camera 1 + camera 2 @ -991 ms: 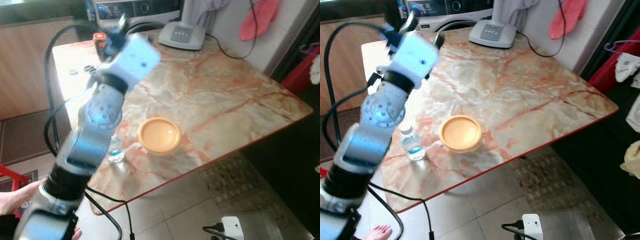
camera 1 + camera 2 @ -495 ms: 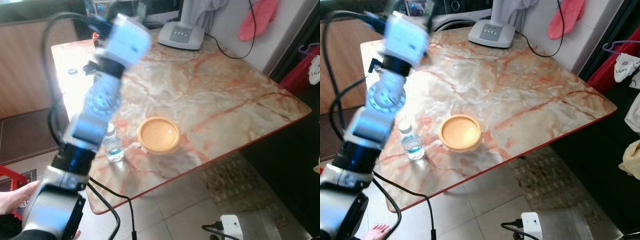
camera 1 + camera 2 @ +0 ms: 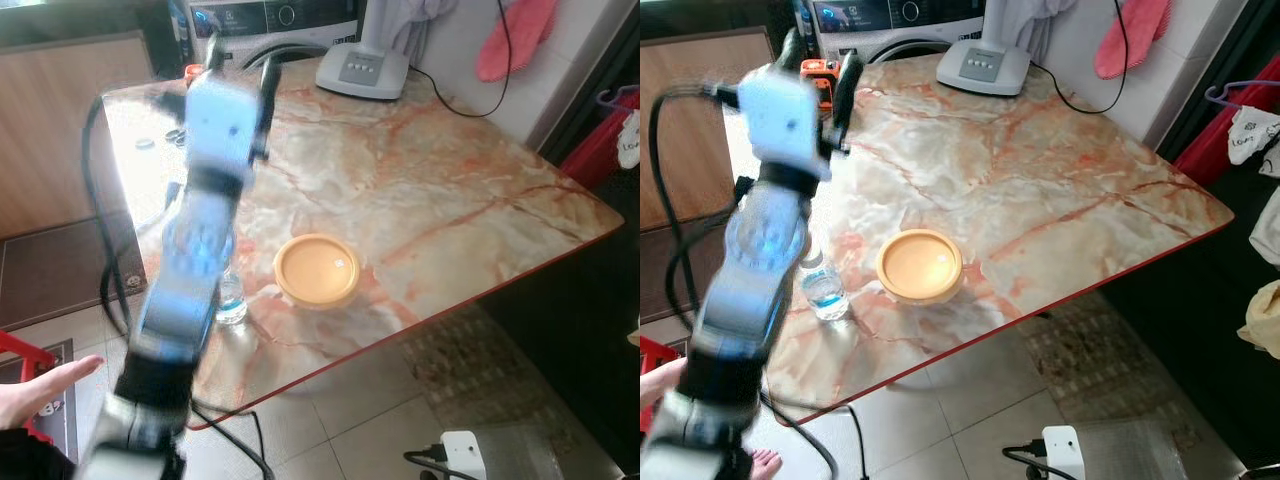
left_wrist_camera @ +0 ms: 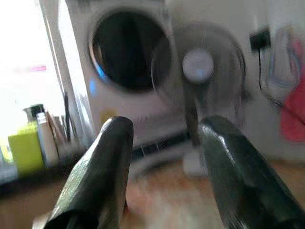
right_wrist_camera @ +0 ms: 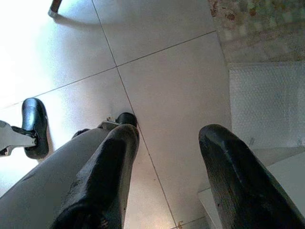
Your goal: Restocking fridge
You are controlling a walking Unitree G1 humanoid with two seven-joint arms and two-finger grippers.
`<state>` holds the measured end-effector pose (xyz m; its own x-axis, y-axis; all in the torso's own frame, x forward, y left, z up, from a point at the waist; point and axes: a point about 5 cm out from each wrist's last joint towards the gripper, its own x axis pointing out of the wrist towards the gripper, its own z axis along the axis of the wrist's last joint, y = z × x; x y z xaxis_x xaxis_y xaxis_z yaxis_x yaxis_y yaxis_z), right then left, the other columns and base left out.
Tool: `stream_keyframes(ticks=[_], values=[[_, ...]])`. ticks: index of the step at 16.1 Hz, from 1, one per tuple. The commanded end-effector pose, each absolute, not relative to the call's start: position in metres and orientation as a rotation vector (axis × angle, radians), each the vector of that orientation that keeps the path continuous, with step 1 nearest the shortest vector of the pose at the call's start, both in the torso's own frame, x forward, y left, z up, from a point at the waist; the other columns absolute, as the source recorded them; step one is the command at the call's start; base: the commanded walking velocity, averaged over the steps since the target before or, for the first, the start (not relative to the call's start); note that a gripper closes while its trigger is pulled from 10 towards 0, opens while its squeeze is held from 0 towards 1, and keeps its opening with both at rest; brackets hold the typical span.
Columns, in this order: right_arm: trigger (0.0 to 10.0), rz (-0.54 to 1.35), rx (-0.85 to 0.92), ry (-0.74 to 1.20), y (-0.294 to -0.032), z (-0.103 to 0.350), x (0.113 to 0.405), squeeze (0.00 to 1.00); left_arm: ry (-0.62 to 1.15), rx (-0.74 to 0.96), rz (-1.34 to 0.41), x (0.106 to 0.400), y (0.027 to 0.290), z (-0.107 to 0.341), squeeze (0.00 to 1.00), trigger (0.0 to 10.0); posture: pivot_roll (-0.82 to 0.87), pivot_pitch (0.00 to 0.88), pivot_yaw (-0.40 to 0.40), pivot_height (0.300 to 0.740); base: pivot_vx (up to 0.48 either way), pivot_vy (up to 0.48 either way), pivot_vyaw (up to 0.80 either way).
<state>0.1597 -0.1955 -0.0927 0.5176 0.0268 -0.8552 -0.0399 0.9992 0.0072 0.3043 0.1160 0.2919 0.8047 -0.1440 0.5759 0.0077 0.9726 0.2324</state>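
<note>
Person's bare hand [image 3: 45,385] at the lower left, just off the table's near corner, palm open.

Left arm raised over the left side of the pink-veined marble table [image 3: 440,190], blurred. Left gripper [image 3: 240,62] up by the far left corner, fingers spread, nothing between them. Its wrist view looks past the two black fingers [image 4: 102,176] at a white front-loading washing machine [image 4: 124,71] and a blurred standing fan [image 4: 198,69].

Small clear plastic water bottle [image 3: 824,287] stands upright near the table's front left edge, partly behind the arm in the left eye view. Just beside it, not touching: round shallow orange bowl [image 3: 920,265], empty.

Farther back on the table: grey-white appliance base [image 3: 363,68] with a black cable [image 3: 450,95] running off to the right. Small orange-red object [image 3: 818,78] at the far left corner, too blurred to identify.

Right gripper [image 5: 167,181] hangs idle, fingers apart, holding nothing, pointing down at pale tiled floor [image 5: 162,86].
</note>
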Motion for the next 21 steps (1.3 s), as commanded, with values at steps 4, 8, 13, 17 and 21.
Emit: stream_keyframes(ticks=[4, 8, 13, 17, 21], values=[[10.0, 0.035, -0.027, 1.05, -0.199, -0.095, 0.154, 0.0, -0.338, 0.059, -0.041, 0.291, 0.133, 0.271, 0.0, 10.0, 0.08, 0.085, -0.091, 0.74, 0.0, 0.0, 0.0], [10.0, 0.042, -0.036, 1.056, -0.2, -0.095, 0.153, 0.0, -0.085, 0.055, -0.046, 0.281, 0.142, 0.257, 1.0, 10.0, 0.09, 0.079, -0.083, 0.74, 0.0, 0.0, 0.0], [10.0, 0.054, -0.048, 1.063, -0.199, -0.095, 0.153, 0.0, 0.098, -0.057, -0.188, 0.273, 0.134, 0.255, 1.0, 10.0, 0.1, 0.085, -0.081, 0.74, 0.0, 0.0, 0.0], [10.0, 0.06, -0.053, 1.063, -0.199, -0.095, 0.154, 0.0, 0.203, -0.042, -0.209, 0.272, 0.142, 0.253, 1.0, 10.0, 0.11, 0.095, -0.083, 0.74, 0.0, 0.0, 0.0], [10.0, 0.064, -0.055, 1.063, -0.2, -0.095, 0.154, 0.0, 0.28, 0.028, -0.258, 0.269, 0.15, 0.258, 0.0, 10.0, 0.11, 0.102, -0.083, 0.74, 0.0, 0.0, 0.0]])
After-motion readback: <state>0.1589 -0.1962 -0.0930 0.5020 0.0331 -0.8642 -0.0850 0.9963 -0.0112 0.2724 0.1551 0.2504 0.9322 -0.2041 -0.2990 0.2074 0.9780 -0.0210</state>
